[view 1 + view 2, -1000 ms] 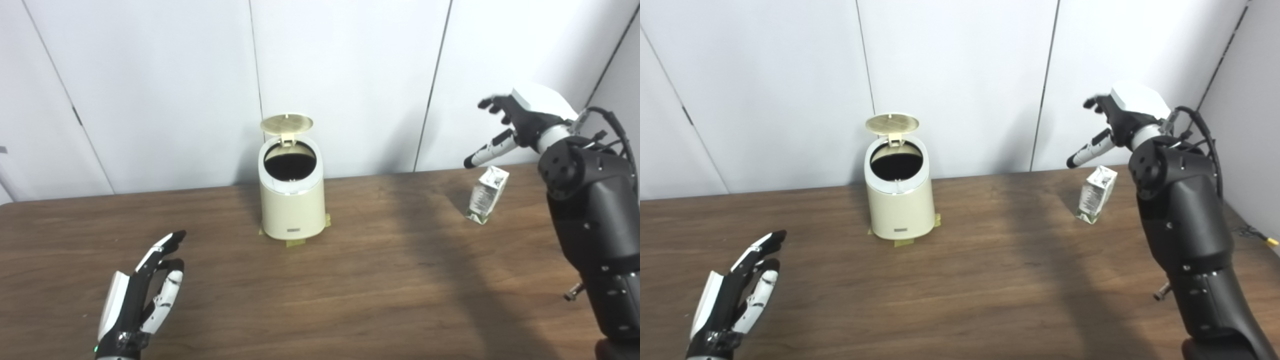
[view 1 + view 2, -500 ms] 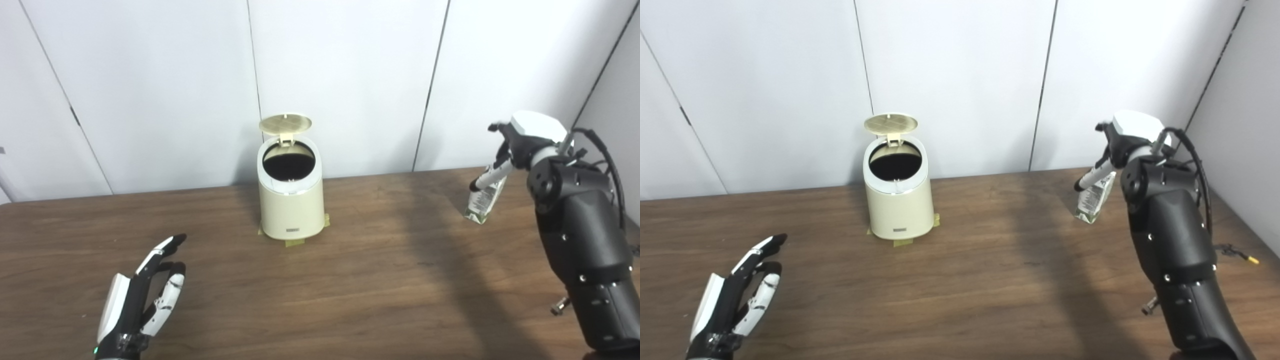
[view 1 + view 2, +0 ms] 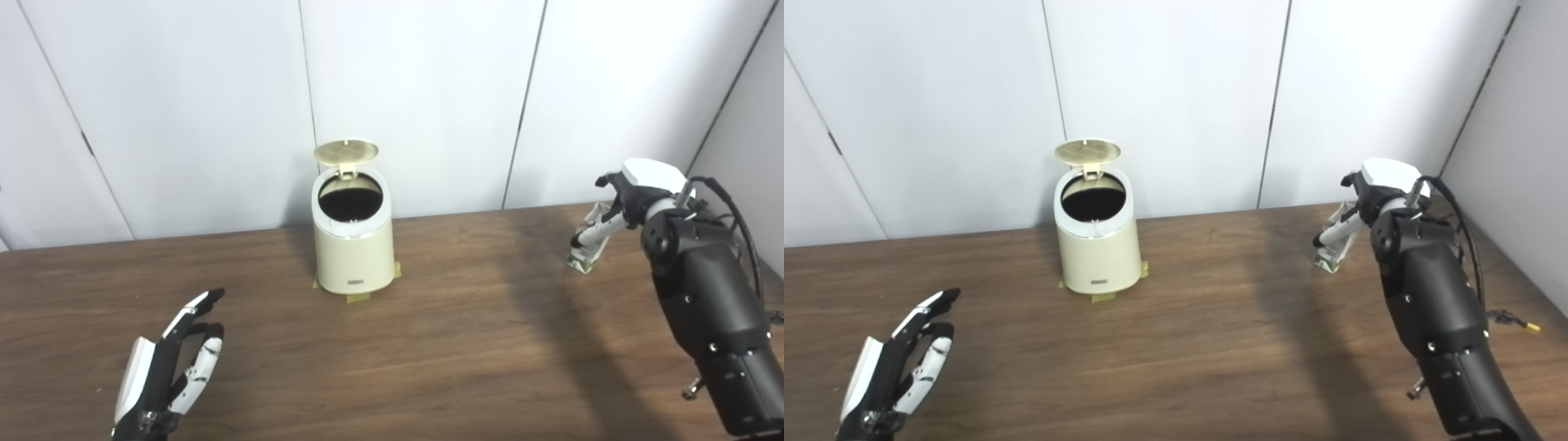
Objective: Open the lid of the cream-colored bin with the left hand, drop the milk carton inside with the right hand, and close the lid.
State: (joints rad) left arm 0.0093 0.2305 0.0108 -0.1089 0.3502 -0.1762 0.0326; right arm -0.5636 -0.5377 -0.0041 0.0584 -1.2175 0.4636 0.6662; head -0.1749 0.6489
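Observation:
The cream-colored bin (image 3: 354,251) stands at the back middle of the table, its round lid (image 3: 346,151) tipped up and the dark inside showing. A white and green milk carton (image 3: 1331,256) stands tilted on the table at the right. My right hand (image 3: 621,199) is lowered over its top, with the thumb (image 3: 591,234) stretched across the carton's front and the fingers behind it, mostly hidden. The fingers are closed and the carton rests on the wood. My left hand (image 3: 168,373) hovers open at the lower left, far from the bin.
Strips of tape (image 3: 359,298) hold the bin's base to the brown table (image 3: 465,355). White wall panels close off the back and the right side. A thin cable with a yellow tip (image 3: 1516,320) lies on the table beside my right forearm.
My right hand has come down from above the carton to sit over its top, thumb in front. The left hand, bin and lid stay put; the view has shifted slightly.

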